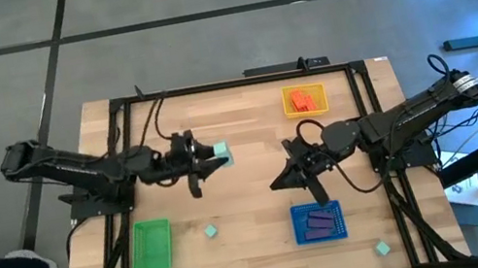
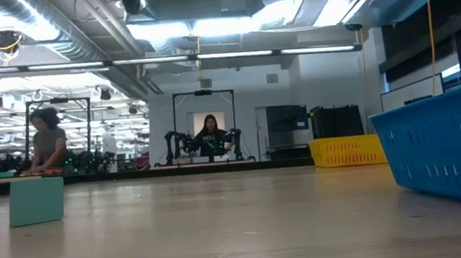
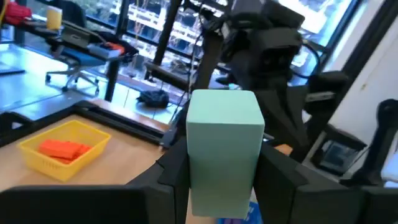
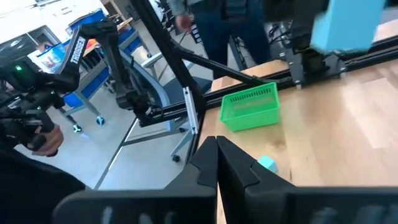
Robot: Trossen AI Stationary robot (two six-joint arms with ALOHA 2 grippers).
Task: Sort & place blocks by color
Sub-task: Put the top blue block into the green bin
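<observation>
Currently the left gripper (image 1: 210,163) is holding a mint-green block (image 3: 222,149) clamped in its fingers, above the table (image 1: 236,115), well away from the green tray (image 1: 151,245). Released here, it would miss. Right gripper (image 1: 309,179) fingers are resting together.

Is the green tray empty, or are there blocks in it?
Empty. From above, the green tray shows only its bare mesh floor. One mint block lies beside it on the table, not inside.
</observation>
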